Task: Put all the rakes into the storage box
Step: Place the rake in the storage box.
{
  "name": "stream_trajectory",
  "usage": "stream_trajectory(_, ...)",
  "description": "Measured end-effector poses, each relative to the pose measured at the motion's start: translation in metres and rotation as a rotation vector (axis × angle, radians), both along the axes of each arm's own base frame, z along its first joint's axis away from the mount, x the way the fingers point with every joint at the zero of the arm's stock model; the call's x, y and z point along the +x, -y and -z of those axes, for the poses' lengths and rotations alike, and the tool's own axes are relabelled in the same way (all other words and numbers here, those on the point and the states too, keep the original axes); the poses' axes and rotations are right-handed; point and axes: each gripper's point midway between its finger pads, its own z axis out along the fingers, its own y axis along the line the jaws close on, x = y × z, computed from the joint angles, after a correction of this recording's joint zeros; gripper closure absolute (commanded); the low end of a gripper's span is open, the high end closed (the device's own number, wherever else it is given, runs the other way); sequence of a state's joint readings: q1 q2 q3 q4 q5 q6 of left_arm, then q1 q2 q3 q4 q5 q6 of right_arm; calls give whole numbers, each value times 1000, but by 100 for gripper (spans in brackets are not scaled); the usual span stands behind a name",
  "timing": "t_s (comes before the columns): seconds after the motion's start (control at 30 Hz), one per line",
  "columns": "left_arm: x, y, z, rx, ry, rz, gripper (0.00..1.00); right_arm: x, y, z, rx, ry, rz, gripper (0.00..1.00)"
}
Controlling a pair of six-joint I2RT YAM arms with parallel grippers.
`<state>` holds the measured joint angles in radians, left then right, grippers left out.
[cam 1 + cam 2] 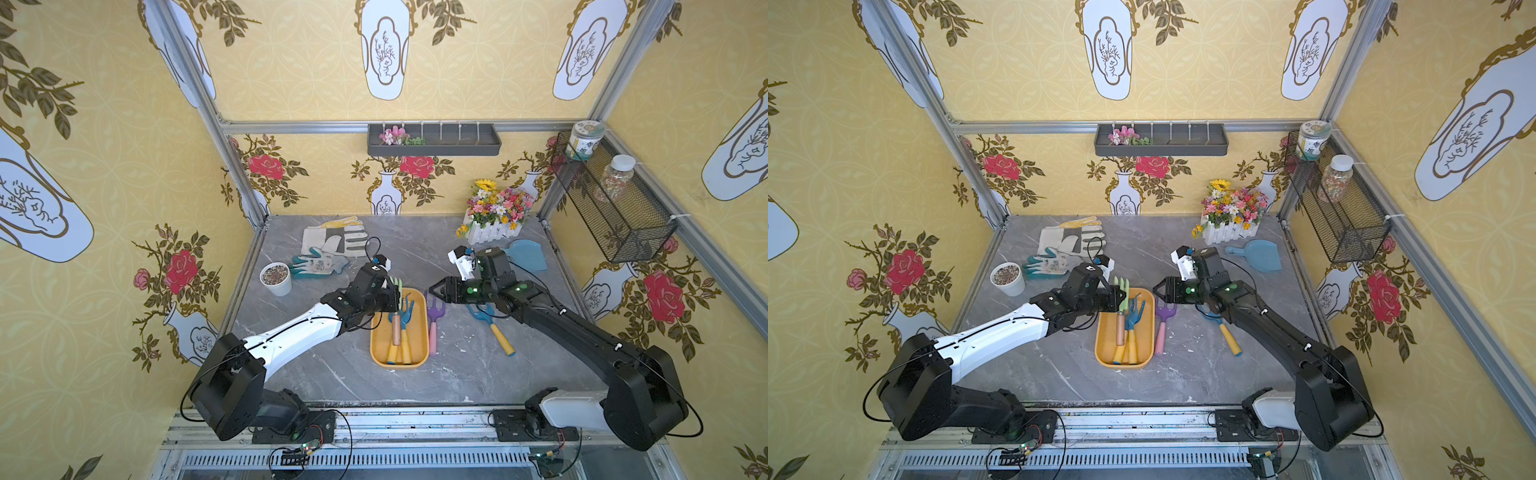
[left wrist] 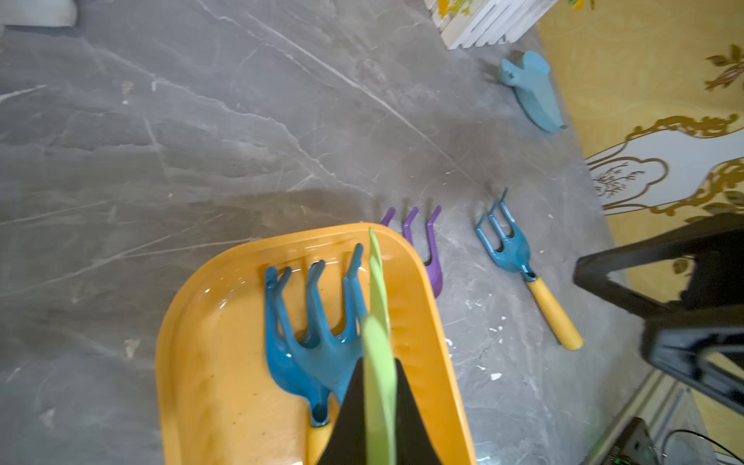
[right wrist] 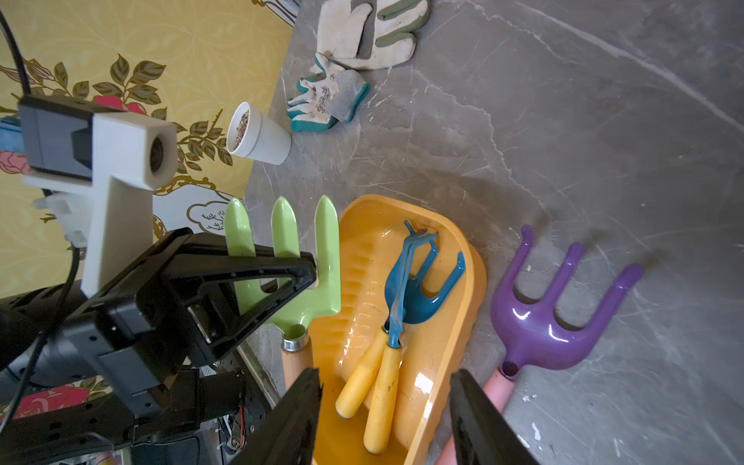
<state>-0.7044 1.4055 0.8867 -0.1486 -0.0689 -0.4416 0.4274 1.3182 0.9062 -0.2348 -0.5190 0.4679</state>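
We clench our left gripper [image 3: 310,269] on the glossy three-tined rake [image 3: 326,261] at the storage box's [image 3: 362,249] eleven-o'clock rim; right gripper [image 3: 386,378] gapes empty.

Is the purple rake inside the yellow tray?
No, the purple rake lies on the table beside the tray, outside its rim.

The marble table [image 1: 457,374] bears the storage box [image 1: 419,336], gloves [image 1: 332,245], cup [image 1: 276,279], flower planter [image 1: 494,233], dustpan [image 1: 528,255], purple rake [image 1: 434,328] and blue fork [image 1: 500,338].
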Motion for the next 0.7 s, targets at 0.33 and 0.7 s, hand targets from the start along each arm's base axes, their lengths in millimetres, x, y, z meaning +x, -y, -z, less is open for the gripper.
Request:
stream_trajectory(0.33,-6,-21,53,148,-60,-23,100,-2,3,7,-6,-14,4,44)
stream_trajectory(0.7,-9,-24,73,192,-93,-15,100,-5,6,12,-10,-26,12,44)
